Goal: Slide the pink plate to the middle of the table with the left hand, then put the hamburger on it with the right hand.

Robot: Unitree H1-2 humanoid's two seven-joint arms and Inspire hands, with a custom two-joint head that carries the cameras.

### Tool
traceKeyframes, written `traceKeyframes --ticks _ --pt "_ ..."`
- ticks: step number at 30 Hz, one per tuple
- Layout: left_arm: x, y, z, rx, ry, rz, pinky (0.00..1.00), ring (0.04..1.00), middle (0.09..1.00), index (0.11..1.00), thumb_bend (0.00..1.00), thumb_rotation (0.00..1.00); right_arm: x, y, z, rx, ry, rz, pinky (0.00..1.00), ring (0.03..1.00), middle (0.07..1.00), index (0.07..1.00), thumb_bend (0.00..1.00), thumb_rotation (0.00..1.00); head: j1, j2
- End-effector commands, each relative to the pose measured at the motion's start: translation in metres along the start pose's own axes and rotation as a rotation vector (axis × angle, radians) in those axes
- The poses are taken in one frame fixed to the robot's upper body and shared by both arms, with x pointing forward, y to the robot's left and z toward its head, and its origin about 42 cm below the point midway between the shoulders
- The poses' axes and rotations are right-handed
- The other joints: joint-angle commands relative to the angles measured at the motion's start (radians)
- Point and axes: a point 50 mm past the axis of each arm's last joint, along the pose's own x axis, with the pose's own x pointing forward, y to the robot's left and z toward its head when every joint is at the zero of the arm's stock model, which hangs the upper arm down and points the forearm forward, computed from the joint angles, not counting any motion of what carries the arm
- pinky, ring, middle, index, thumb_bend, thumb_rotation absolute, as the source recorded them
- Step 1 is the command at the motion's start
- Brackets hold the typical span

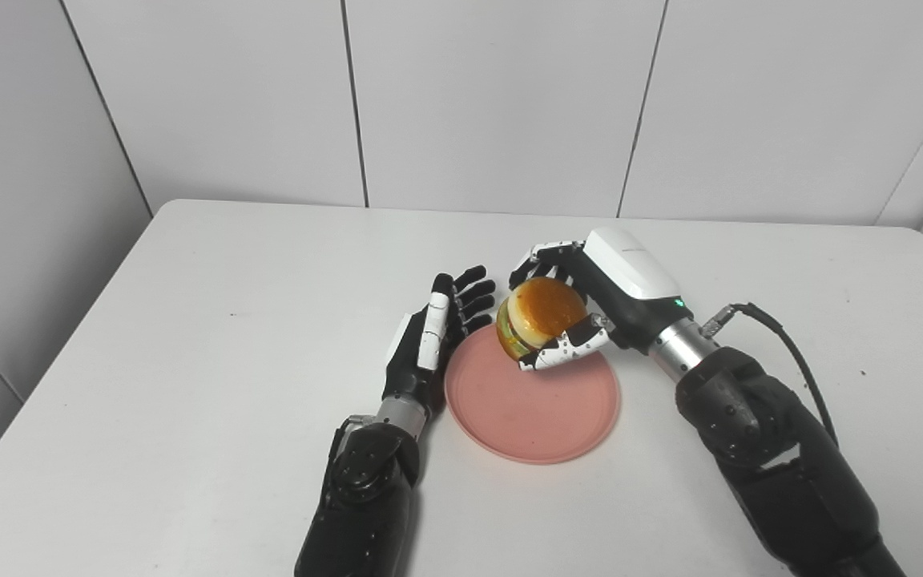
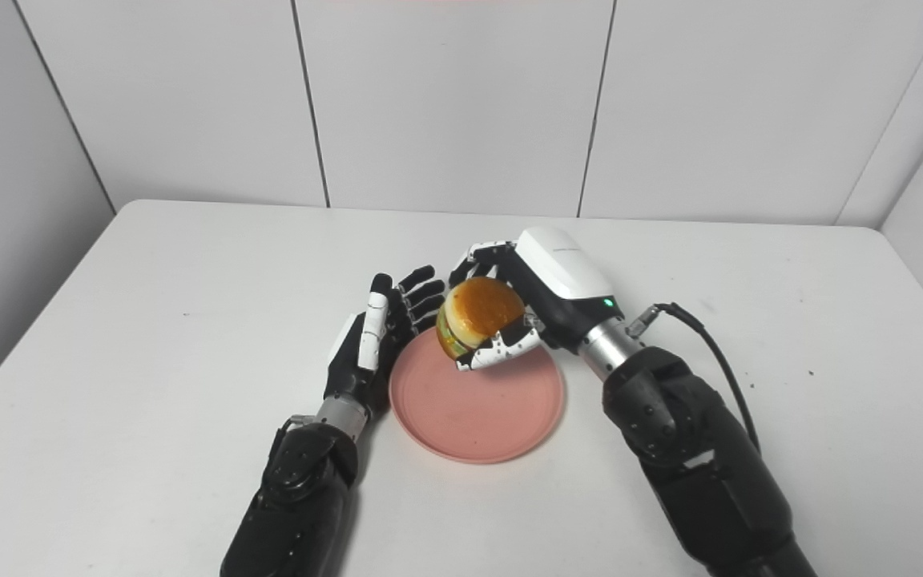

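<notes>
The pink plate lies near the middle of the white table. My right hand is shut on the hamburger and holds it tilted over the plate's far edge, a little above it. My left hand is open with fingers stretched out, standing on its side against the plate's left rim. The same scene shows in the right eye view, with the hamburger over the plate.
White panelled walls stand behind and to the sides of the table. The table's far edge runs along the back wall. A black cable loops off my right forearm.
</notes>
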Motion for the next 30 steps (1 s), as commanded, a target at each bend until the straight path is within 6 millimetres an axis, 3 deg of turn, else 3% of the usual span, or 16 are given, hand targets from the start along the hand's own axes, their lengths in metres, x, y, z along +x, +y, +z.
traceKeyframes --ticks 1,11,30 --pt "0.002 -0.004 0.0 -0.015 -0.002 -0.008 0.85 0.883 0.864 0.83 0.79 1.0 0.013 -0.015 0.012 -0.055 -0.073 -0.03 0.23 0.361 0.445 0.529 0.51 0.0 0.001 0.0" --pt "0.003 -0.001 0.003 -0.028 -0.002 0.018 0.85 0.891 0.882 0.859 0.81 0.99 0.021 0.009 0.012 -0.039 -0.042 0.122 0.18 0.358 0.435 0.52 0.51 0.0 -0.011 0.004" --pt "0.001 0.007 0.008 -0.005 0.015 0.058 0.92 0.891 0.857 0.825 0.84 1.0 0.023 0.017 0.007 -0.127 0.001 0.25 0.18 0.387 0.449 0.507 0.52 0.0 -0.032 0.022"
